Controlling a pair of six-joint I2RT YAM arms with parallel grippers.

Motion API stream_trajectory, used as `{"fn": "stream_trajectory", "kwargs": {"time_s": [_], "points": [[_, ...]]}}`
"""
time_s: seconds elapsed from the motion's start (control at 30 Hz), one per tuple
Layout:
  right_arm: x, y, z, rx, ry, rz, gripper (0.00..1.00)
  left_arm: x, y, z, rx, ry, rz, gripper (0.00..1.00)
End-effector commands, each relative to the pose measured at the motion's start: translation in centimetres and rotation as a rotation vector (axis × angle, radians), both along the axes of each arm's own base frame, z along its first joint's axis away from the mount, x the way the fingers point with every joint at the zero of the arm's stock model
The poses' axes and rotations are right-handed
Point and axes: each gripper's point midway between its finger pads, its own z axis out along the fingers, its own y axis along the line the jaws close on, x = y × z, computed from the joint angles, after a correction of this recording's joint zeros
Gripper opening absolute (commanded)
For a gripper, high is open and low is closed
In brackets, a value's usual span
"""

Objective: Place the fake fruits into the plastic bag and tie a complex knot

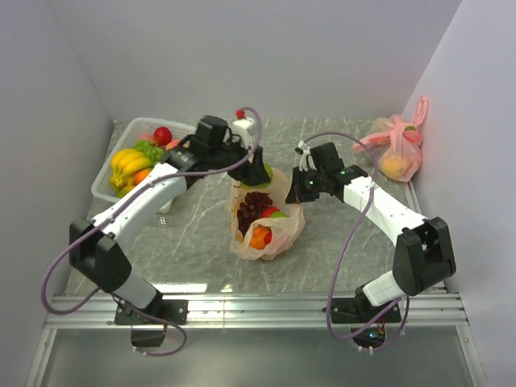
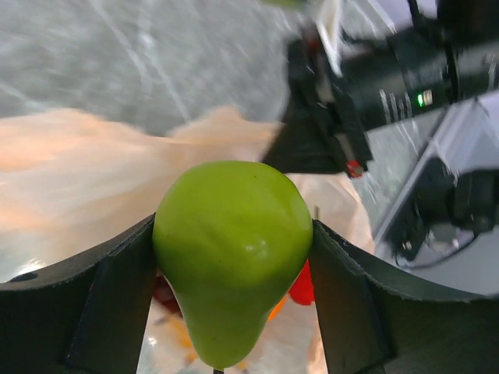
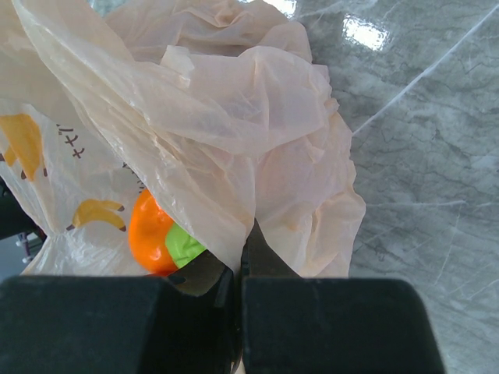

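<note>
The peach-orange plastic bag (image 1: 282,234) lies open in the table's middle, with purple grapes (image 1: 255,205), an orange (image 1: 260,237) and red and green fruits inside. My left gripper (image 1: 258,172) is shut on a green pear (image 2: 232,249) and holds it over the bag's far rim. My right gripper (image 1: 297,192) is shut on the bag's right edge (image 3: 234,187) and holds it up. In the right wrist view the orange (image 3: 148,230) and a green fruit (image 3: 183,245) show inside the bag. No knot shows on the peach-orange bag.
A clear tray (image 1: 105,187) at the far left holds bananas (image 1: 129,164), green grapes (image 1: 150,150), a red apple (image 1: 162,135) and other fruits. A pink tied bag (image 1: 397,149) with a yellow fruit lies at the far right by the wall.
</note>
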Motion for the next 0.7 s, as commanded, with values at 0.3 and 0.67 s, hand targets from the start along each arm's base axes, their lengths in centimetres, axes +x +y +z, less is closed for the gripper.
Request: {"fn": "stream_trajectory", "kwargs": {"time_s": [0.3, 0.67], "points": [[1.9, 0.5, 2.9, 0.014, -0.093, 0.040, 0.00, -2.1, -3.3, -5.0, 0.110, 0.094, -0.044, 0.99], [4.3, 1.6, 2.5, 0.014, -0.114, 0.061, 0.00, -6.4, 0.3, 0.7, 0.081, -0.023, -0.331, 0.96]]}}
